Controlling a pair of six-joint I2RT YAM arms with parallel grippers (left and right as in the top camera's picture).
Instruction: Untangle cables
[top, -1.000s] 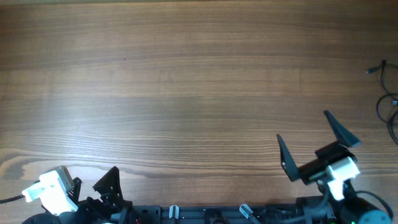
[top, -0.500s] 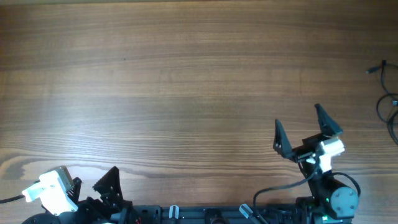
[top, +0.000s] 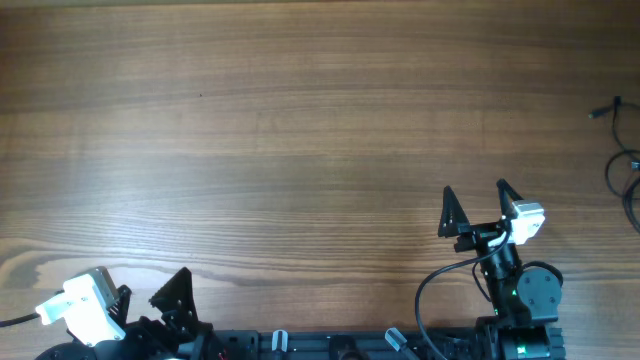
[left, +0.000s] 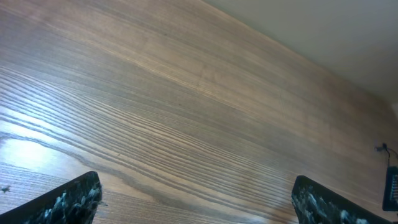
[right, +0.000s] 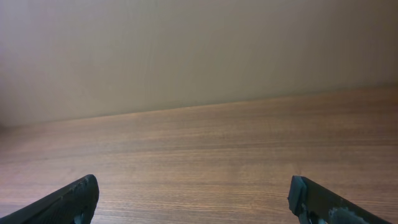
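The thin dark cables (top: 625, 170) lie at the far right edge of the table in the overhead view, a loose loop cut off by the frame, with a small plug end (top: 603, 109) above it. A bit of them shows at the right edge of the left wrist view (left: 387, 150). My right gripper (top: 477, 208) is open and empty at the front right, well left of the cables, its fingers pointing up the table. My left gripper (top: 150, 300) is at the front left corner, open and empty; its wrist view shows both fingertips wide apart (left: 199, 196).
The wooden table (top: 300, 150) fills the view. A pale wall (right: 186, 50) stands beyond the far edge in the right wrist view. The arm bases and their thick black cables (top: 430, 300) run along the front edge.
My right gripper has swung left and turned more upright, its fingers now closer together in the overhead view. The left arm and the cables have not moved.
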